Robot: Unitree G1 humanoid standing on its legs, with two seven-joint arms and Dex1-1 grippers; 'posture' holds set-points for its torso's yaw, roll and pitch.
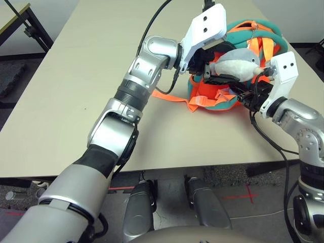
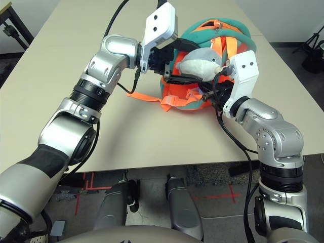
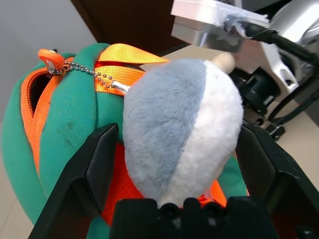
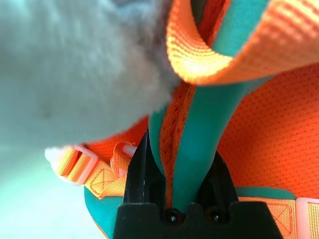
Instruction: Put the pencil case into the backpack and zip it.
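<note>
A wide beige table (image 1: 76, 91) carries the small orange backpack with teal trim (image 2: 212, 30) near its far right side. The left gripper (image 3: 174, 164) stands spread wide around the grey-white plush fish charm (image 3: 184, 134). The right gripper (image 4: 174, 184) pinches a teal strap (image 4: 199, 149). The pencil case is hidden from sight.

We see silver jointed arms with black rubbery cuffs, white wrist plates pierced by two dark screw holes, black cables looping along them, and black two-fingered grippers.
</note>
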